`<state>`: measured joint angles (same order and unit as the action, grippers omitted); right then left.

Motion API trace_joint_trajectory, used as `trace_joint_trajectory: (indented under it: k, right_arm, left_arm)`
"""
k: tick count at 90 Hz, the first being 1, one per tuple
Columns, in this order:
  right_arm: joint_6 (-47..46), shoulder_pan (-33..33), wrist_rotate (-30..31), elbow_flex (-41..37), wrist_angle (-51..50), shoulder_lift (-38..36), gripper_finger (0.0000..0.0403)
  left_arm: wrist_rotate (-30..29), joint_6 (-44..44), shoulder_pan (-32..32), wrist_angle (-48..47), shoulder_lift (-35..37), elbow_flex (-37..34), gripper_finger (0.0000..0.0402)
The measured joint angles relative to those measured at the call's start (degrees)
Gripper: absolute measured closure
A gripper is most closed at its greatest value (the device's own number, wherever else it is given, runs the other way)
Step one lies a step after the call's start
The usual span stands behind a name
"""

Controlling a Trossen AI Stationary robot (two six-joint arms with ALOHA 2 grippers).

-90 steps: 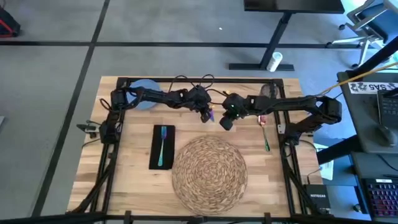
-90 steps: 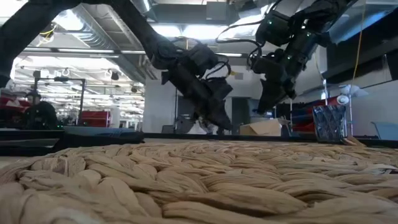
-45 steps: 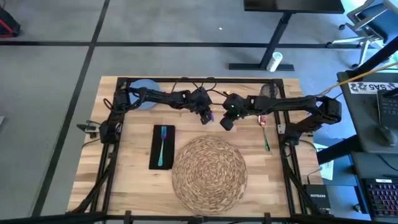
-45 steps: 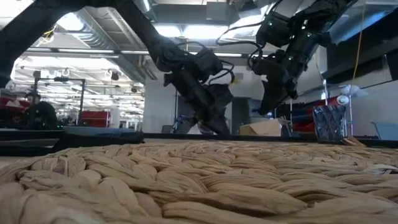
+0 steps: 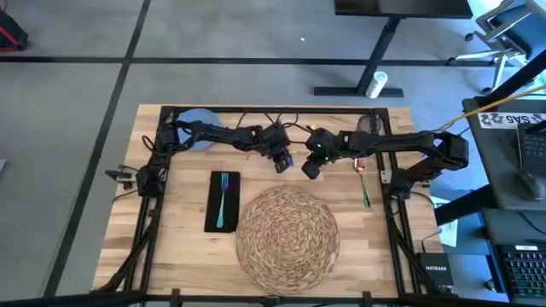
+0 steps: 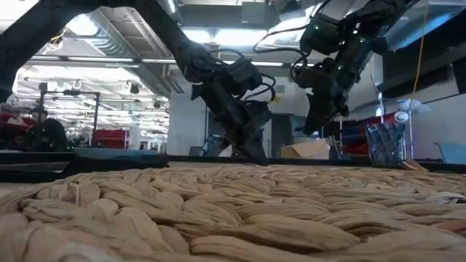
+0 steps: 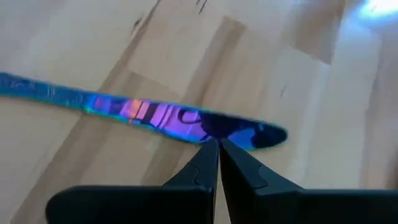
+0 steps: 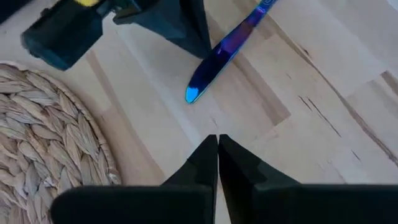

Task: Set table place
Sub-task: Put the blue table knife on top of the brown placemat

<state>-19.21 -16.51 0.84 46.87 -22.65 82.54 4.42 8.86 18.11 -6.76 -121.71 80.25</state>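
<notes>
Near front edge of the light wooden butcher-block desk (image 5: 183, 256) sits the round woven straw placemat (image 5: 287, 235), bare; black rectangular napkin (image 5: 222, 201) with teal fork (image 5: 223, 198) just beside it. Behind the mat, left hand (image 5: 281, 162) is shut, empty, at the edge of the iridescent blue-purple knife (image 7: 155, 116) near one end. Risk: if gripped off-centre, knife pivots or slips on lift. Right hand (image 5: 310, 168) hangs close, fingers together, empty: collision risk. Pale blue round plate (image 5: 201, 128) at far corner, unplaced.

The iridescent blue knife (image 7: 155, 115) runs off the left wrist picture's edge; the left arm partly covers the pale blue plate (image 5: 198, 119).
</notes>
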Motion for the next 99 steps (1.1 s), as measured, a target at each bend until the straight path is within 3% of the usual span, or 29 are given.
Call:
trace_joint_trajectory:
  k: [10, 28, 55, 99]
  right_arm:
    - [0.0, 0.0, -0.6, 0.0, 0.0, 0.0, 0.0403]
    - [0.0, 0.0, -1.5, 0.0, -0.1, 0.0, 0.0403]
    - [-0.1, 0.0, -2.0, 0.0, -1.1, -1.9, 0.0403]
    - [-1.5, 0.0, -1.9, 0.0, -5.4, -9.0, 0.0403]
  left_arm:
    - [-3.4, -0.9, -0.4, 0.7, 0.1, 1.0, 0.0402]
    - [-4.5, -1.6, -0.8, -0.7, -1.8, 1.0, 0.0402]
    - [-0.4, 2.2, -3.1, -0.4, -2.4, 0.9, 0.0402]
    - [-0.1, 7.4, -8.1, 1.3, -2.2, 0.8, 0.0402]
